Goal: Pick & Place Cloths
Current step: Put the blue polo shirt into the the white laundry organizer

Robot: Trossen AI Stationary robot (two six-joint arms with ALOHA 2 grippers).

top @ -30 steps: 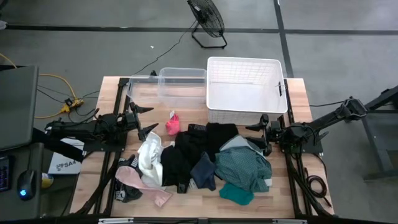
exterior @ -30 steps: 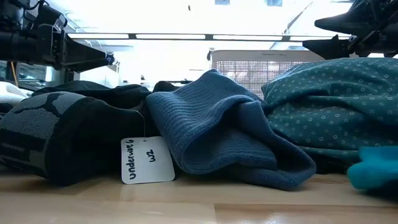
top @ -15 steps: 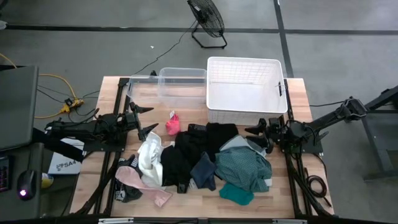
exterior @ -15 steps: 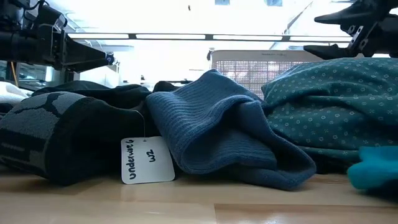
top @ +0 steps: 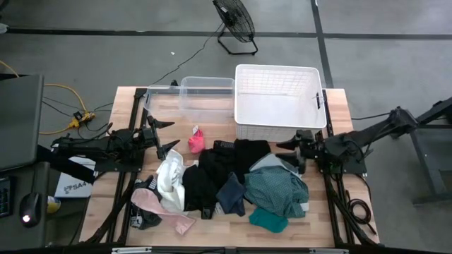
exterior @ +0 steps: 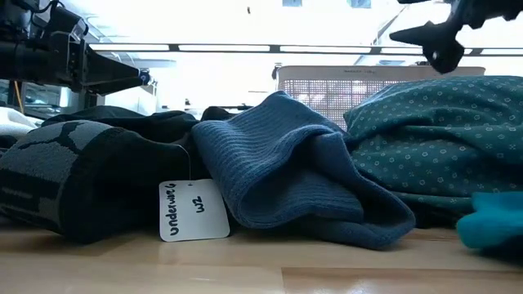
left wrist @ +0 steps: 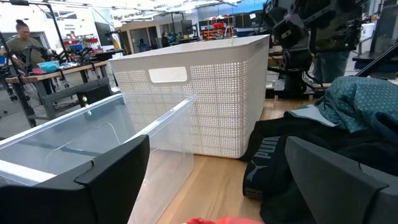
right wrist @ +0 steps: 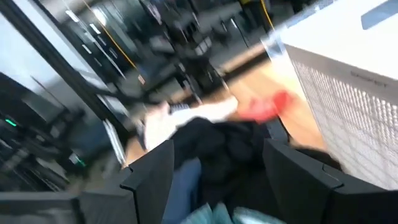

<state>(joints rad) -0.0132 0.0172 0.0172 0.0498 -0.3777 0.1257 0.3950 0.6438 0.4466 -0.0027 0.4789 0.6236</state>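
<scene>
While my left gripper (top: 163, 134) waits open beside the pile, I note my right gripper (top: 290, 152) has risen and turned, part open and empty, above the cloths (top: 233, 185) heaped before the basket (top: 279, 127), so no pick is made yet.

Two dark jointed arms; each hand (top: 161, 135) (top: 291, 154) black, two flat fingers.

- Basket (top: 279, 102) stands at the table's (top: 339, 113) far edge; clear bin (top: 194, 95) just beside it on the left.
- Cloths (top: 226, 183) heaped in front of basket.
- Left claw (top: 161, 135) left of heap; right claw (top: 291, 154) at heap's right edge.
</scene>
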